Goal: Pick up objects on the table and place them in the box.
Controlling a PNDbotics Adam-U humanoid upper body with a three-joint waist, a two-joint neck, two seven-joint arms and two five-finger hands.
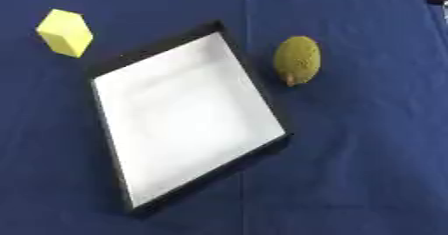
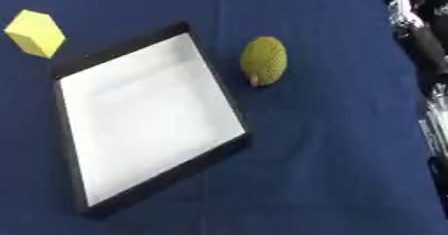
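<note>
Blue cloth (image 1: 367,154) covered the table, with the empty box (image 1: 188,171) at its middle. A green fruit (image 1: 297,60) lay just right of the box, its long axis pointing near-far, and a yellow block (image 1: 65,32) sat far left. Only the right hand was in view, and the state of either could not be told; the right arm was probably nearer the fruit.

A table (image 1: 367,169) draped in dark blue cloth is filling the frame. A shallow black-walled box (image 1: 186,119) with a white floor is sitting askew at centre-left, nothing inside. A yellow block (image 1: 65,32) is resting at upper left, well apart. A bumpy green fruit (image 1: 297,60) is lying just beside the box's upper right edge.
</note>
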